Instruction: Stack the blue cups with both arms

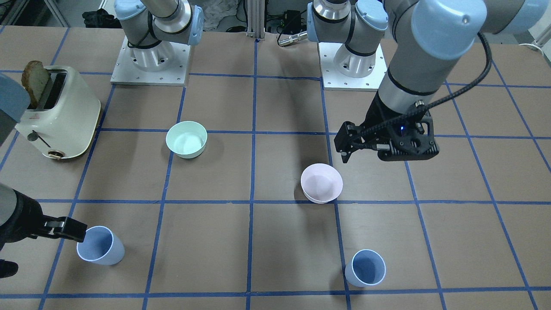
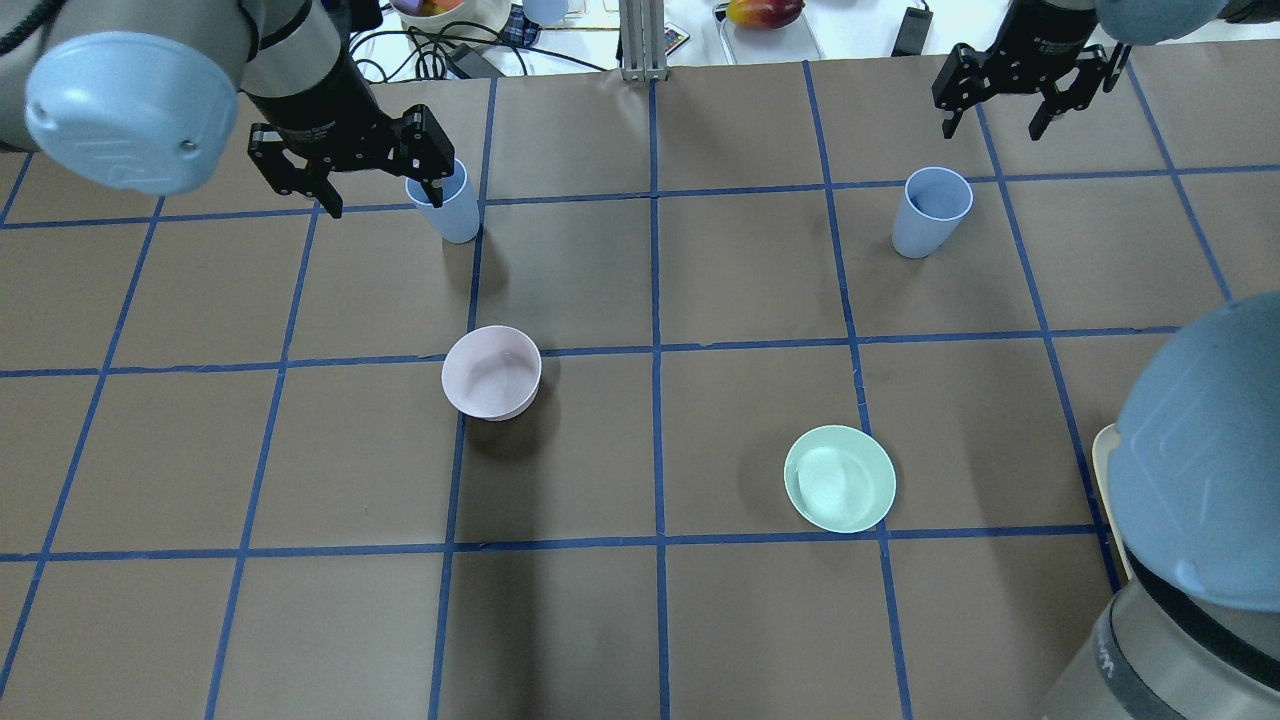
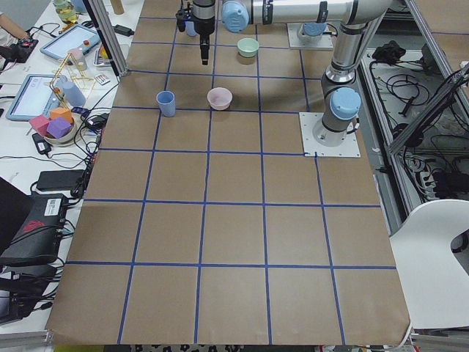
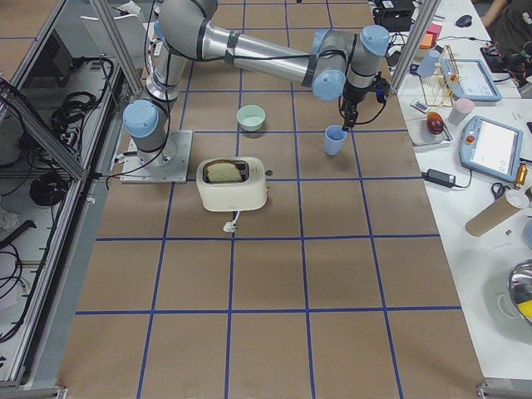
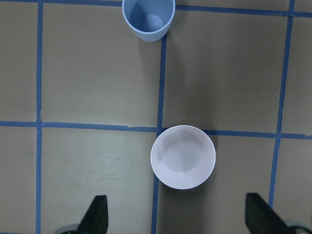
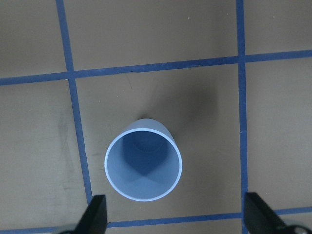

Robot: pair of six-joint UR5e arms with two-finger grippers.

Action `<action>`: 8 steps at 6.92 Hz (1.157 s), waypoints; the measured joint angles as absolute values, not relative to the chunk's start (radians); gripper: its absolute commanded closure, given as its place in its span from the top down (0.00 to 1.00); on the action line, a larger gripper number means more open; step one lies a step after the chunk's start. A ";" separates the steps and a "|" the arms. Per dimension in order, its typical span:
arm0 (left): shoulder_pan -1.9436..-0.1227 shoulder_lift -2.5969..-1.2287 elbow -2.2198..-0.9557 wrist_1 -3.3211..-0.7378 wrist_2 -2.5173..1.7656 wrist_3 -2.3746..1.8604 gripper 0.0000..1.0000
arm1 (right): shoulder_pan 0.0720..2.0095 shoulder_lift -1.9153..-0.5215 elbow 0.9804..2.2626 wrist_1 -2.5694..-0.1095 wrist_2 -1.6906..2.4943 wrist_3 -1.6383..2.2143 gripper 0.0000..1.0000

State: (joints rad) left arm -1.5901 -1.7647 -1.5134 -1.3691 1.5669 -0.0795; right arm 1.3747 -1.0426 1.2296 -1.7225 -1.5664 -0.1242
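Observation:
Two pale blue cups stand upright and apart on the brown table. One cup (image 2: 445, 205) (image 5: 148, 17) is on my left side, beyond the pink bowl. My left gripper (image 2: 380, 185) (image 5: 176, 219) is open and empty, held high, roughly over the pink bowl, short of that cup. The other cup (image 2: 932, 210) (image 6: 144, 165) is on my right side. My right gripper (image 2: 993, 120) (image 6: 176, 219) is open and empty above it, and the cup shows between and ahead of its fingertips. In the front-facing view the cups (image 1: 100, 245) (image 1: 366, 268) stand near the front edge.
A pale pink bowl (image 2: 491, 372) (image 5: 183, 157) sits left of centre. A mint-green bowl (image 2: 840, 478) sits right of centre. A cream toaster (image 1: 60, 114) holding a slice of bread stands at my right side. Blue tape lines grid the table.

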 measured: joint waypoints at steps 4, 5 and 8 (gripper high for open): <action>-1.596 -2.051 -1.423 -1.100 1.575 0.029 1.00 | 1.365 -0.989 1.286 -1.726 -1.572 -0.144 1.00; -1.598 -2.091 -1.411 -1.055 1.576 0.068 1.00 | 1.363 -0.978 1.298 -1.728 -1.573 -0.144 1.00; -1.598 -2.171 -1.410 -0.942 1.577 0.121 0.25 | 1.356 -0.954 1.319 -1.731 -1.569 -0.145 0.51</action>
